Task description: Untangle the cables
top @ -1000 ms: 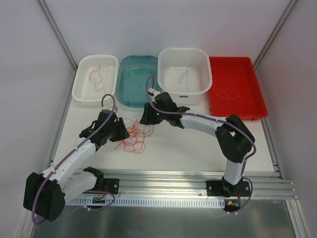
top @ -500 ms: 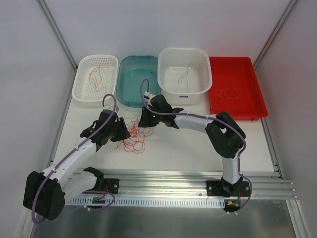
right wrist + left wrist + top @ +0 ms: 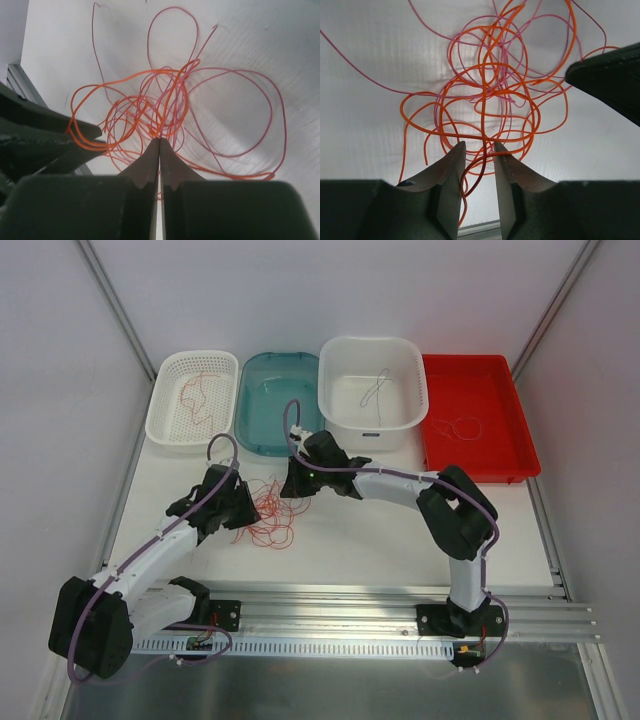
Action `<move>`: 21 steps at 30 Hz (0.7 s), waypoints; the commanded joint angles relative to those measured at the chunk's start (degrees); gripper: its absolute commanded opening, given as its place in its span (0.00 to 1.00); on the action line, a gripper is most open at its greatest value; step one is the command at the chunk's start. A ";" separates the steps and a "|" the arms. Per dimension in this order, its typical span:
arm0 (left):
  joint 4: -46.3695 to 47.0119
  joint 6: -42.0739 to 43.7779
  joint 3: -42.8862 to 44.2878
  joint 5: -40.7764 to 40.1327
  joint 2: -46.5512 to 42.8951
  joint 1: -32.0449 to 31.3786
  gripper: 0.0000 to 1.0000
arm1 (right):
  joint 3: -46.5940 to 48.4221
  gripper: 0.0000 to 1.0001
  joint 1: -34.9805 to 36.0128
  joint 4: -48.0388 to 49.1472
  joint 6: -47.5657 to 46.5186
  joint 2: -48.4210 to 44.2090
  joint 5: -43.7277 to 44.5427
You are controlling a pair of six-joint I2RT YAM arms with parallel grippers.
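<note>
Looking down at the table (image 3: 400,540), both arms meet over the cables (image 3: 270,517), a loose tangle of orange and pink strands lying between the two pincers. The left pincer (image 3: 479,147) is partly released. Its jaws stand apart, a couple of orange strands run down through the gap, and the bulk of the tangle lies just ahead of its tips. The right pincer (image 3: 159,141) is clenched, jaws pressed flat together. Several strands converge right at its tips and it seems to nip at least one, though the wires are too thin to say which. Ahead of it and to its left the tangle spreads out, and one wide pink loop curls off to its right. Beyond both pincers stand a basket (image 3: 165,415), a teal tray (image 3: 262,430), a tub (image 3: 340,425) and a red tray (image 3: 500,455). The basket holds a red wire (image 3: 195,392), the tub a grey wire (image 3: 375,390), the red tray a pale wire (image 3: 465,427).
</note>
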 commanded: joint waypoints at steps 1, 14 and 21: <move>1.05 -1.61 -1.44 -4.78 -0.60 -0.66 0.28 | 0.45 0.01 -0.28 -2.32 -2.55 -7.34 -1.73; 0.96 -6.36 -6.62 -12.17 -1.65 -0.66 0.02 | 10.19 0.01 -13.28 -21.23 -6.33 -31.84 -15.34; 0.09 -10.66 -8.99 -16.65 -3.41 -0.31 0.00 | 21.79 0.01 -21.89 -27.92 -8.97 -39.85 -24.05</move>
